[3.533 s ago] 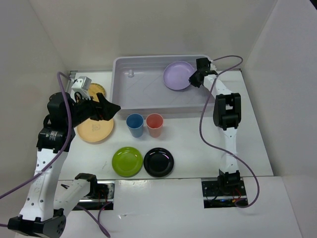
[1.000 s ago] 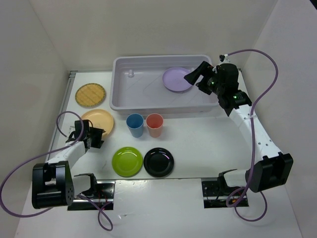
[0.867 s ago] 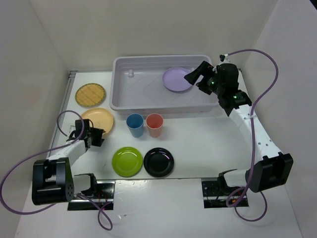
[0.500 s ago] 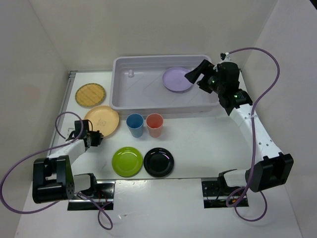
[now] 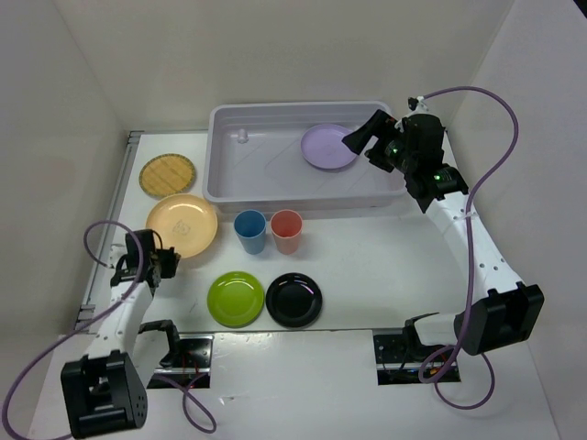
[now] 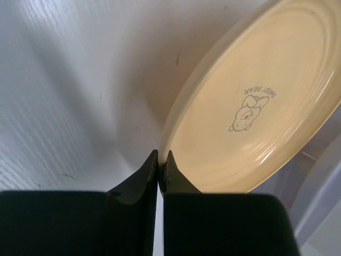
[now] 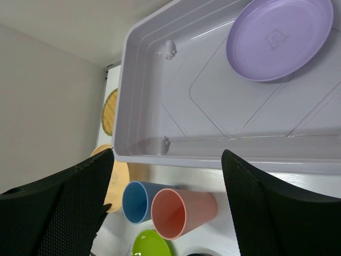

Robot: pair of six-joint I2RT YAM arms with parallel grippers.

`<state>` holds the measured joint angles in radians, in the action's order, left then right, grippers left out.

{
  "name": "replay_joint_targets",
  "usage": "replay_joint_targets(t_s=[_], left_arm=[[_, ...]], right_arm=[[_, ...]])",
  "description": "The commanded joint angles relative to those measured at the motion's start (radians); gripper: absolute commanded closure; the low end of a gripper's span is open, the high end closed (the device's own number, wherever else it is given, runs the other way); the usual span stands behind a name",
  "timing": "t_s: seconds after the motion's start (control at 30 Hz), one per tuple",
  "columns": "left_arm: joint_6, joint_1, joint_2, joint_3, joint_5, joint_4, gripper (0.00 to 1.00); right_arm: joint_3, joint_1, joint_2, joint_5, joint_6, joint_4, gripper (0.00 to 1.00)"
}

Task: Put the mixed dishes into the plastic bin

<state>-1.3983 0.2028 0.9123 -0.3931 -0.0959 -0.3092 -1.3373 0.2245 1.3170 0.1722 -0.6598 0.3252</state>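
From the left wrist I can't see the whole orange plate [image 6: 256, 106]. Its side toward the bin [image 6: 319, 213] runs off the picture, and its near rim goes behind the fingers [image 6: 133, 197] of the left gripper [image 6: 161, 156]. The bin is only a blurred corner there. From the right wrist, the bin's right end is cut off, and the lilac plate [image 7: 277, 40] inside it is clipped by the top edge. The woven disc [image 7: 109, 112], left of the bin, sits mostly behind its wall. The green plate [image 7: 152, 244], in front of the bin, is cut by the bottom edge.
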Motion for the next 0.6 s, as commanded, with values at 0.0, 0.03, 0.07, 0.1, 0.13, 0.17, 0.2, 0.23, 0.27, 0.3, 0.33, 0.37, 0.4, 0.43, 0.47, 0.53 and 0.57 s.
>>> replay_joint_targets(t_s=[0.0, 0.03, 0.07, 0.1, 0.13, 0.17, 0.2, 0.23, 0.27, 0.3, 0.33, 0.37, 0.4, 0.43, 0.47, 0.53, 0.57], left_arm=[[0.005, 0.020, -0.113, -0.021, -0.066, -0.073, 1.00], [0.019, 0.020, -0.130, -0.030, -0.077, -0.108, 1.00], [0.019, 0.029, -0.144, -0.045, -0.087, -0.125, 1.00], [0.034, 0.029, -0.167, -0.046, -0.099, -0.137, 1.00], [0.047, 0.029, -0.167, -0.046, -0.099, -0.149, 1.00], [0.047, 0.041, -0.182, -0.046, -0.099, -0.165, 1.00], [0.056, 0.050, -0.193, -0.046, -0.099, -0.165, 1.00], [0.056, 0.050, -0.193, -0.046, -0.099, -0.175, 1.00], [0.056, 0.063, -0.214, -0.046, -0.099, -0.176, 1.00], [0.065, 0.063, -0.226, -0.046, -0.099, -0.176, 1.00], [0.079, 0.063, -0.240, -0.055, -0.099, -0.176, 1.00], [0.088, 0.063, -0.271, -0.067, -0.099, -0.176, 1.00], [0.099, 0.063, -0.285, -0.084, -0.090, -0.176, 1.00], [0.120, 0.063, -0.285, -0.110, -0.090, -0.192, 1.00], [0.137, 0.063, -0.285, -0.191, -0.099, -0.203, 1.00], [0.238, 0.063, -0.262, -0.286, -0.099, -0.202, 1.00], [0.270, 0.063, -0.230, -0.330, -0.084, -0.193, 1.00]], right_arm=[[-0.049, -0.001, -0.021, 0.001, 0.019, -0.002, 0.14], [-0.049, -0.001, -0.021, 0.010, 0.019, -0.002, 0.14], [-0.049, -0.001, -0.021, 0.010, 0.019, -0.002, 0.14], [-0.049, -0.001, -0.021, 0.010, 0.019, -0.002, 0.14], [-0.049, -0.001, -0.021, 0.010, 0.019, -0.002, 0.14], [-0.049, -0.001, -0.021, 0.019, 0.019, -0.002, 0.14], [-0.049, -0.001, -0.030, 0.020, 0.019, -0.002, 0.14], [-0.049, -0.001, -0.030, 0.020, 0.019, -0.002, 0.14], [-0.049, -0.001, -0.030, 0.020, 0.019, -0.002, 0.14], [-0.049, -0.001, -0.030, 0.020, 0.019, -0.002, 0.14], [-0.049, -0.001, -0.030, 0.020, 0.019, -0.002, 0.14], [-0.049, -0.001, -0.030, 0.020, 0.019, -0.002, 0.14], [-0.049, -0.001, -0.030, 0.020, 0.019, 0.008, 0.14], [-0.040, -0.001, -0.030, 0.020, 0.019, 0.008, 0.14], [-0.040, -0.001, -0.030, 0.020, 0.019, 0.008, 0.14], [-0.040, -0.001, -0.030, 0.010, 0.019, 0.008, 0.14], [-0.030, -0.001, -0.030, 0.010, 0.019, -0.001, 0.14]])
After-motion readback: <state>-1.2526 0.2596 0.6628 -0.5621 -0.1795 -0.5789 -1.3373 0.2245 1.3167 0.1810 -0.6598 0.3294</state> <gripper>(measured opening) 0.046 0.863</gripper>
